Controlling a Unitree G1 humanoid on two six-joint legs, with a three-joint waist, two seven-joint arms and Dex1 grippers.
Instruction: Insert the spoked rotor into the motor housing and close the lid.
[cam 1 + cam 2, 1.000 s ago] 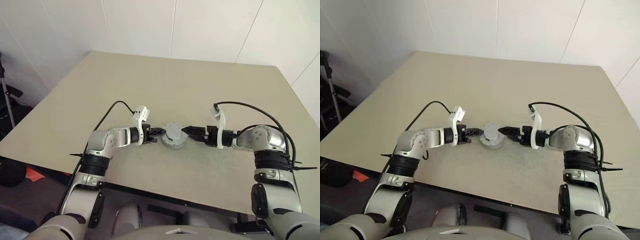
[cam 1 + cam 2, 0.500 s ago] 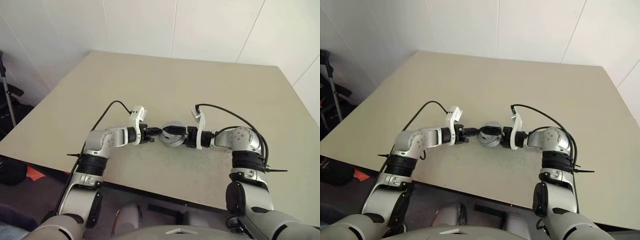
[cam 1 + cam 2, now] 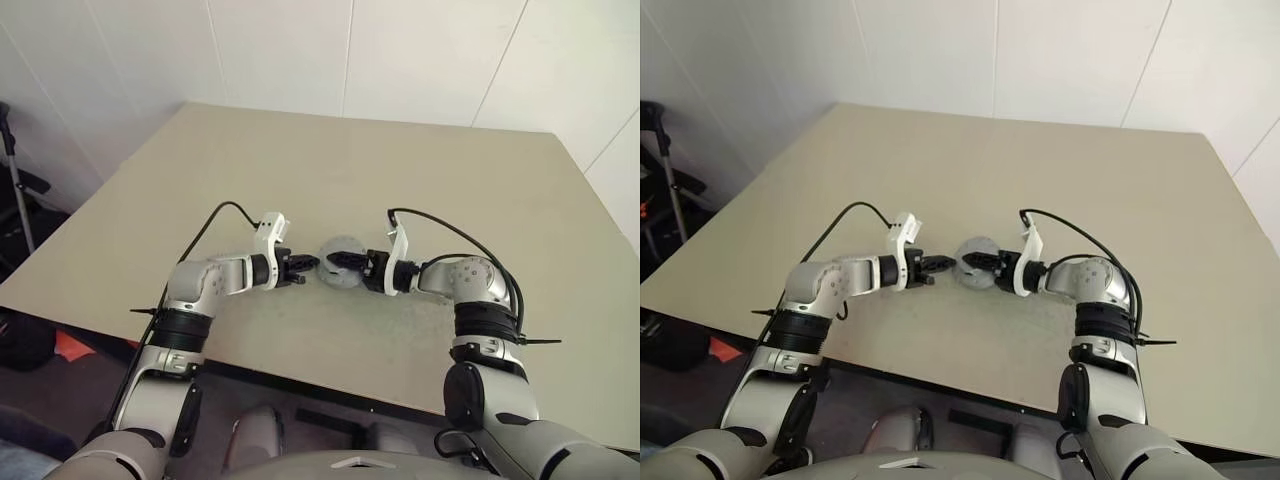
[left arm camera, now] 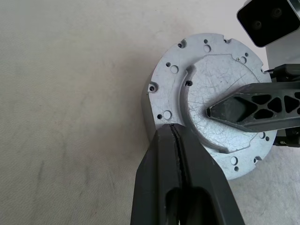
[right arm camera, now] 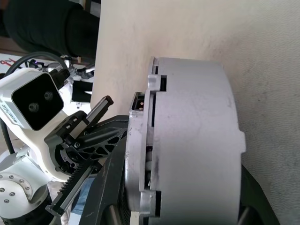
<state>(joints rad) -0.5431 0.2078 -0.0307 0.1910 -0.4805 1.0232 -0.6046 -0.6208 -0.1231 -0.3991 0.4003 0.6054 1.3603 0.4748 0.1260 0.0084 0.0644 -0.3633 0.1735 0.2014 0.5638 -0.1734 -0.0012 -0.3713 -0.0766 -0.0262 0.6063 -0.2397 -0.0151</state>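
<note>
Both grippers flank motor housing (image 3: pixel 340 262); table (image 3: pixel 400 170) beyond it open on all sides

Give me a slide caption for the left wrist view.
Shut left gripper resting on the rim of the round metal motor housing, right gripper's finger lying across its lid.

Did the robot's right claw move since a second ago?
Yes. The right gripper has slid sideways toward the left gripper, which shifted slightly to the left. It was beside the round metal housing before; now it reaches over the top of it.
</note>
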